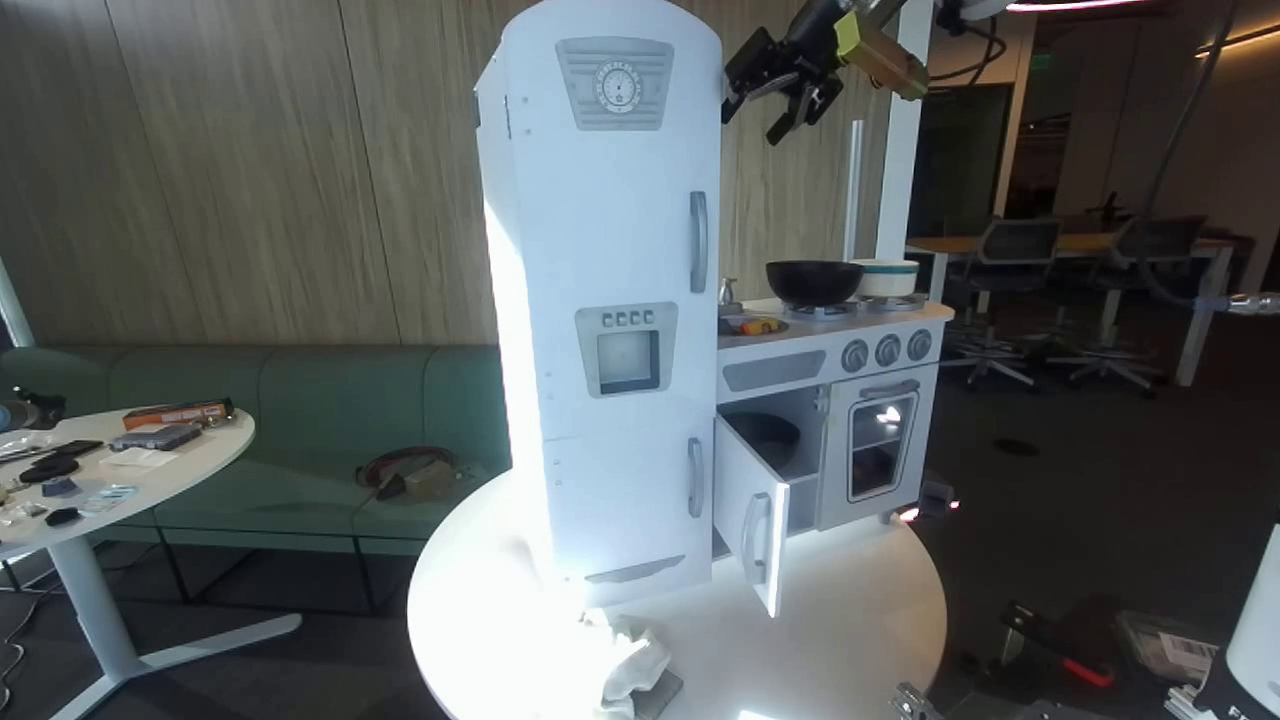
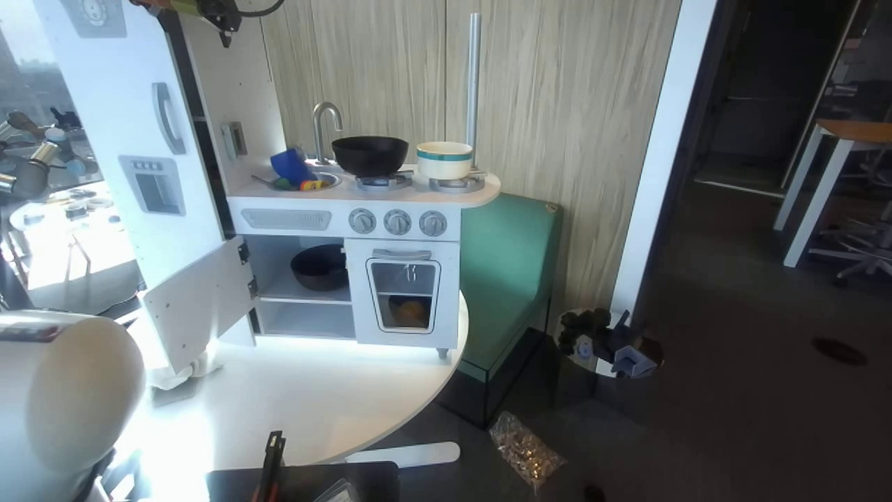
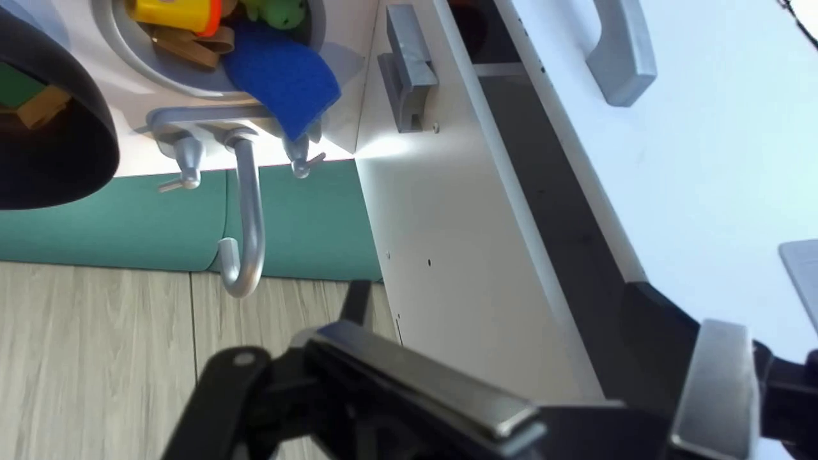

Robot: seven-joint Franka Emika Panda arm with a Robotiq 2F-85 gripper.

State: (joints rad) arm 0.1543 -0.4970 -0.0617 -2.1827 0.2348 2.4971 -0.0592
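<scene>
My gripper is open, with nothing between its fingers, beside the upper right edge of the white toy refrigerator. In the wrist view the gripper has its fingers apart near the edge of the upper refrigerator door. This door stands ajar, with a dark gap between it and the refrigerator's side panel. One dark fingertip overlaps the door edge in the picture; I cannot tell whether it touches. The grey door handle also shows in both exterior views. The gripper is only partly visible in an exterior view.
A black pan and a white pot with a teal band stand on the stove. The sink holds a blue item and toys beside the faucet. The lower cabinet door stands open over the round table.
</scene>
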